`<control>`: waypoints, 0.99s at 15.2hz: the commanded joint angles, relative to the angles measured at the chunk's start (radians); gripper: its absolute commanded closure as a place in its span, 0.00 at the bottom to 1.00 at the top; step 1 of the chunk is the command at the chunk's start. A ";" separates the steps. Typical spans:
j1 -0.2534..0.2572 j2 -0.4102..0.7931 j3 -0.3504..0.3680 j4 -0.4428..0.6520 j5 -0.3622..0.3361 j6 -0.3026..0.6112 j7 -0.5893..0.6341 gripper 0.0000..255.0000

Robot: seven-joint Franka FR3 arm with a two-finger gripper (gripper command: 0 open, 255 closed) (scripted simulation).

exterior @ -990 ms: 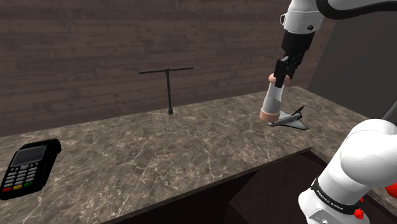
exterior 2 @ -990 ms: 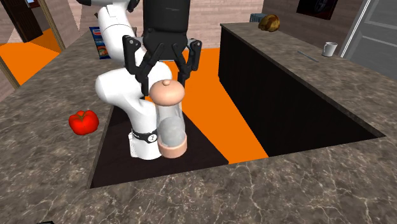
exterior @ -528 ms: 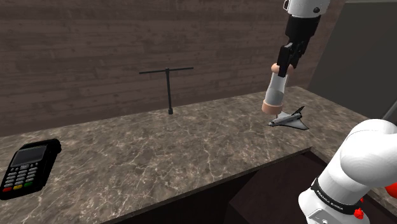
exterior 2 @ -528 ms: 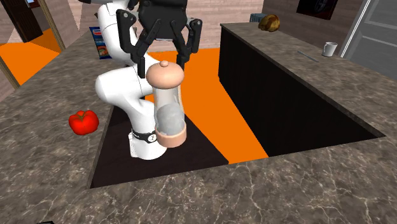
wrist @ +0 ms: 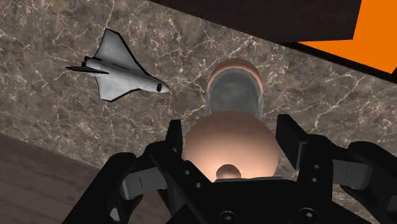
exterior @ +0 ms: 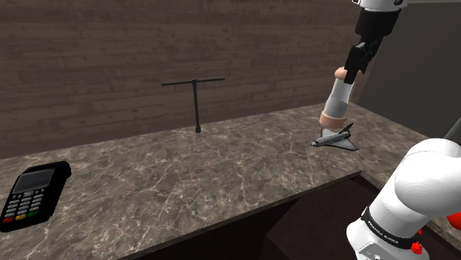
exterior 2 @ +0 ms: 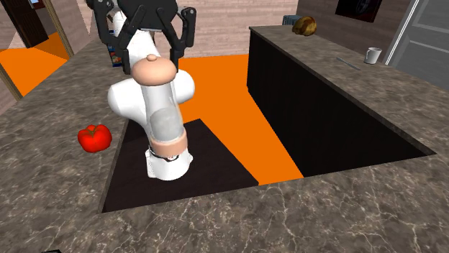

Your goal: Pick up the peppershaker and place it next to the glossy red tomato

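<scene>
Across both exterior views, brown veined marble tabletop point(exterior: 185, 177), wrapped around a dark cut-out with orange floor point(exterior 2: 230, 86) beyond. Inside that cut-out, white arm point(exterior: 425, 185) on its stand, reaching up over the tabletop's corner at the shoulder view's right. At the arm's end, black tool point(exterior 2: 152, 61), fingers clamped on either side of the rounded peach cap of the peppershaker point(exterior 2: 162, 108). Held clear of the tabletop and tilted, base swung away from the tool: translucent grey body, peach cap and base. From the shoulder view, hanging just above a small toy space shuttle point(exterior: 337, 138), not touching it. Along the wrist view, shuttle flat on the marble, nose towards the shaker's base. Far off at the shoulder view's lower left, black card terminal point(exterior: 31, 193) with keypad, flat on the tabletop. Between terminal and shuttle, near the back wall, thin black T-shaped stand point(exterior: 196, 103), upright. At the second exterior view's left, glossy red tomato point(exterior 2: 94, 136), resting on the tabletop by the cut-out's edge, well apart from the lifted shaker. On the far stretch of tabletop in that view, brown loaf-like lump point(exterior 2: 304, 26) and white mug point(exterior 2: 373, 54).
</scene>
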 commanded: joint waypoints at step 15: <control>-0.057 -0.296 -0.313 -0.039 -0.312 -0.173 -0.341 1.00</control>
